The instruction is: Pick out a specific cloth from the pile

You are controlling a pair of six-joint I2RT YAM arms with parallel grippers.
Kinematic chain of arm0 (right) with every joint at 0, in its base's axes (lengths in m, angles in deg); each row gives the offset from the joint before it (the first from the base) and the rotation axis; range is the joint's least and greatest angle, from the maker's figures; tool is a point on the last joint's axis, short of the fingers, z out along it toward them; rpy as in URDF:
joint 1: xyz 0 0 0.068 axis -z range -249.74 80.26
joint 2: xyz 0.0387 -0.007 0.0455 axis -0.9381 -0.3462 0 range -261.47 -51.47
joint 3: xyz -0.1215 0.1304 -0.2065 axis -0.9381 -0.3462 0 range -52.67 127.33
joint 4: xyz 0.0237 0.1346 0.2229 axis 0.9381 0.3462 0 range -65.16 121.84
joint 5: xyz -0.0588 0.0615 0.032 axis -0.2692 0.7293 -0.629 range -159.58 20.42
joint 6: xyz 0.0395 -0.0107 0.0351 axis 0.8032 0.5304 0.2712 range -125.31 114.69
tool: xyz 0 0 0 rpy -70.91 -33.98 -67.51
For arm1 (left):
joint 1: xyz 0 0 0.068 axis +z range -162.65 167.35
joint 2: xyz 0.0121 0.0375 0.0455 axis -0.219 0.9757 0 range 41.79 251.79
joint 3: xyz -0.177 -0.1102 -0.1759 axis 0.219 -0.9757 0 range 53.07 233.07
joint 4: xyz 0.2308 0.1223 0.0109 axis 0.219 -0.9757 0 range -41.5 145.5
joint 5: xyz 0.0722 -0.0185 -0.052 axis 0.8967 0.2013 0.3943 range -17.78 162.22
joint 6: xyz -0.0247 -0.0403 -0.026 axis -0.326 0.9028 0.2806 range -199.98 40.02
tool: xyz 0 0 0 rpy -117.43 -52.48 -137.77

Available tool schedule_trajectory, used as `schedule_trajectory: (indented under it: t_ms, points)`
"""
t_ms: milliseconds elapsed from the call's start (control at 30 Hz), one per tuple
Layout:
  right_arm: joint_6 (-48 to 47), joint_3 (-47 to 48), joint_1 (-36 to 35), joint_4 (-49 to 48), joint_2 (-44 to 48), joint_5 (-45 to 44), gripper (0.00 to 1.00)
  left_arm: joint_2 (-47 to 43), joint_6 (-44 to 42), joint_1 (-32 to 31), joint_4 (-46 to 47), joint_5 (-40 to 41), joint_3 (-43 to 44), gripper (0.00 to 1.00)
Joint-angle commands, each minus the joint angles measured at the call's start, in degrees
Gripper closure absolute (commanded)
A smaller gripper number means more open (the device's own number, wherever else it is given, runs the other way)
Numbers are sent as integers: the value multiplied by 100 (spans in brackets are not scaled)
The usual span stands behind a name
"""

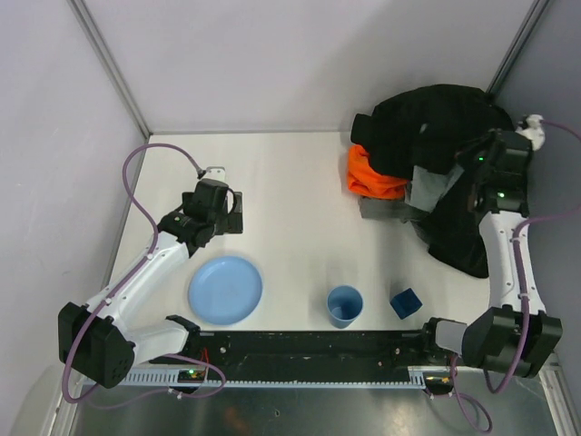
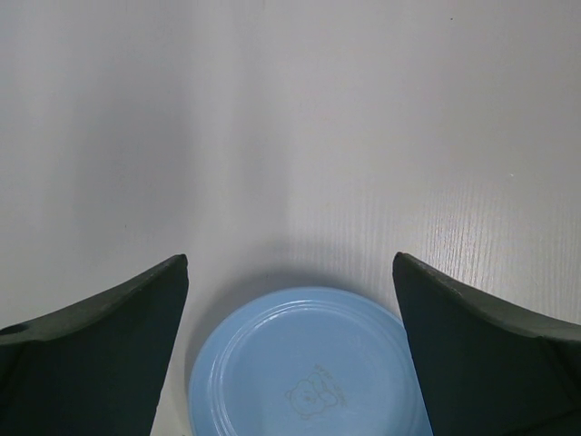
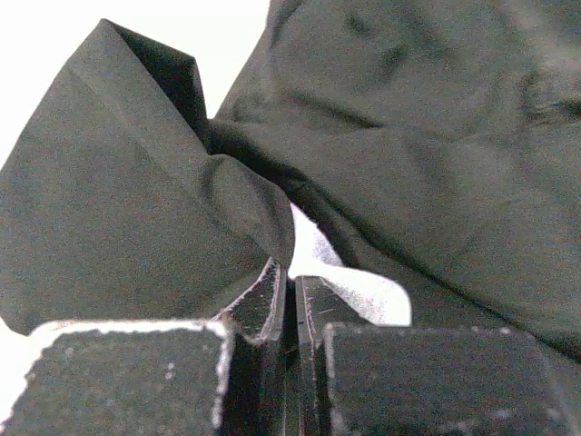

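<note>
Right fingers (image 1: 472, 180) clenched in the pile (image 1: 436, 150).

Top view: upper right, the pile holds one black jacket (image 1: 445, 113), one orange cloth (image 1: 370, 177) and one grey cloth (image 1: 425, 191) at its lower-left edge; along the bottom sit one plate (image 1: 225, 289), one cup (image 1: 345, 305) and one small blue box (image 1: 406, 302). Left wrist: left fingers (image 1: 227, 211) released over the plate. Right wrist: you pinch a dark fold, seemingly jacket; lift it quickly, baring the grey cloth.

cloth (image 1: 431, 186): partly under jacket (image 1: 436, 113) | plate (image 2: 309, 363): cut off below
</note>
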Motion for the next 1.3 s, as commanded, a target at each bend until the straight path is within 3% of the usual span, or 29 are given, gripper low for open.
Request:
schedule_trajectory:
  t_ms: [0,200,667,833,1000,1133,1200,1267]
  points:
    - [-95,299,714,350,150,-501,100,-11,36,38,65,-50,56,0]
    - [-201,304,1130,853,-711,-824,100,0,36,39,65,-66,52,0]
    - [-493,370,1127,1562,-3585,98,100,-58,49,43,66,-107,25,0]
    - [-583,375,1249,1693,-3955,739,100,-120,57,31,70,-145,7,0]
    - [-894,375,1231,1792,-3479,996,96,-165,54,36,67,-144,-4,0]
    - [-1123,371,1224,1994,-2830,924,88,-195,54,39,68,-148,-3,0]
    - [-1215,339,1223,2097,-2424,910,61,-192,54,39,68,-152,-1,0]
    - [-1273,302,1223,2193,-1999,924,41,-193,54,41,66,-166,2,0]
